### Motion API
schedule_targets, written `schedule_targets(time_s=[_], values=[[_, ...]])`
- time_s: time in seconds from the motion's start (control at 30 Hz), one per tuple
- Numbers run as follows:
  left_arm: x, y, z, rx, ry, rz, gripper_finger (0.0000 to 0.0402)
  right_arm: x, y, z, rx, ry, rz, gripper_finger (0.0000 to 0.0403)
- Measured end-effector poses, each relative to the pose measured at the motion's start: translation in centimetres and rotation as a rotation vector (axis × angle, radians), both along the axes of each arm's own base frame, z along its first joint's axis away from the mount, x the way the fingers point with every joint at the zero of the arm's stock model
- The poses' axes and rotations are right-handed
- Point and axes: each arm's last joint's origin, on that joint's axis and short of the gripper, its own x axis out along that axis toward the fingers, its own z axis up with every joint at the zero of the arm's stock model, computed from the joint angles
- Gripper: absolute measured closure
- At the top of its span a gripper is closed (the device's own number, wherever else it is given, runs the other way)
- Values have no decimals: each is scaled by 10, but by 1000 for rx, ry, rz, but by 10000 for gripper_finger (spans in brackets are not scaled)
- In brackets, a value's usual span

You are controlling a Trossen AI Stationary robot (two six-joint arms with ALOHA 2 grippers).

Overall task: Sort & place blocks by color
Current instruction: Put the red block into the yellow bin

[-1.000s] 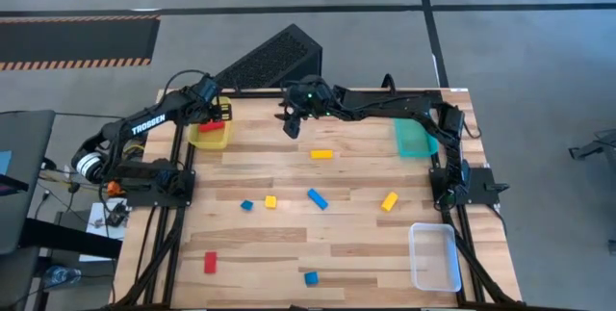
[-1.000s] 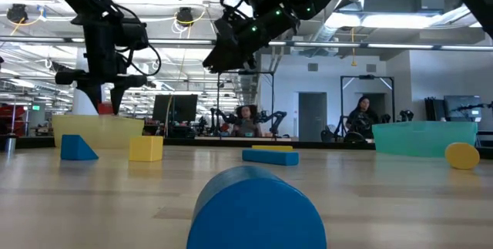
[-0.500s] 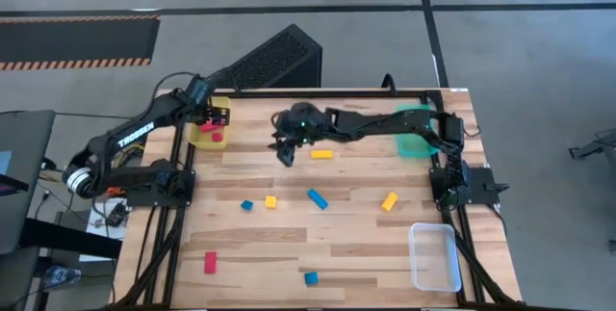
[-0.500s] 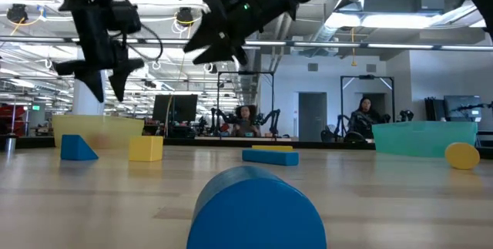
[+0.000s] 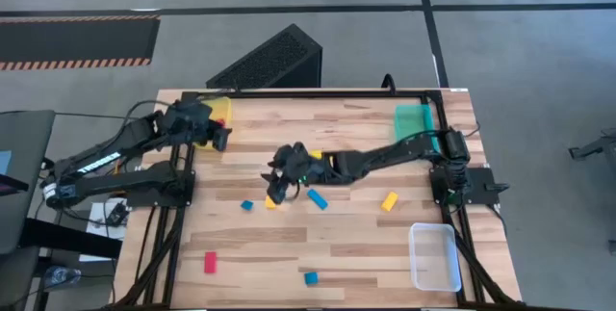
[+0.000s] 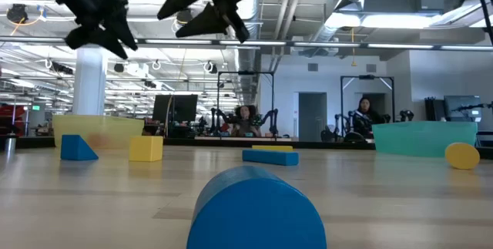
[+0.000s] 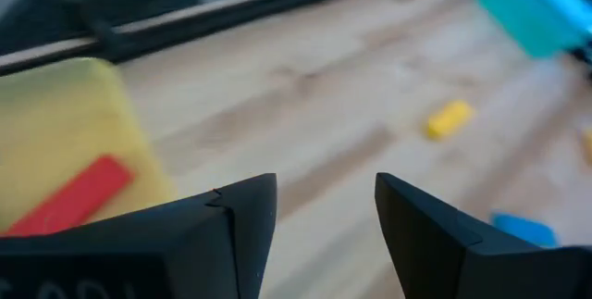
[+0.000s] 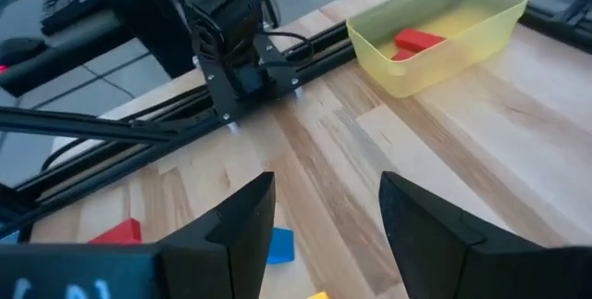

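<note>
My left gripper (image 5: 219,138) is open and empty, raised beside the yellow tray (image 5: 219,109) at the far left; a red block (image 7: 79,193) lies in that tray. My right gripper (image 5: 277,188) is open and empty, high above a yellow cube (image 5: 270,201) in the table's middle. Loose on the table lie a small blue block (image 5: 246,205), a blue bar (image 5: 317,198), a yellow bar (image 5: 389,201), a red block (image 5: 210,262) and a blue block (image 5: 311,278) near the front edge.
A teal tray (image 5: 414,123) stands at the far right and a clear tray (image 5: 433,256) at the near right. The right arm stretches across the table's middle from the right side. People show in the room behind the table.
My right gripper has swung from the table's far edge toward the near edge and left, ending above the yellow cube. My left gripper has risen from over the yellow tray, tipped, and drawn a little toward the near edge.
</note>
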Motion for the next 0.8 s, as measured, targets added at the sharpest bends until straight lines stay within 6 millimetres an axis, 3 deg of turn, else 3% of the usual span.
schedule_targets(time_s=[0.47, 0.8], values=[[10, -67, -3, -127, -13, -402, 235, -8, 84, -3, 261, -122, 9, 187], [9, -119, -25, -387, 182, -337, 235, -27, 132, -4, 203, -142, -64, 203]])
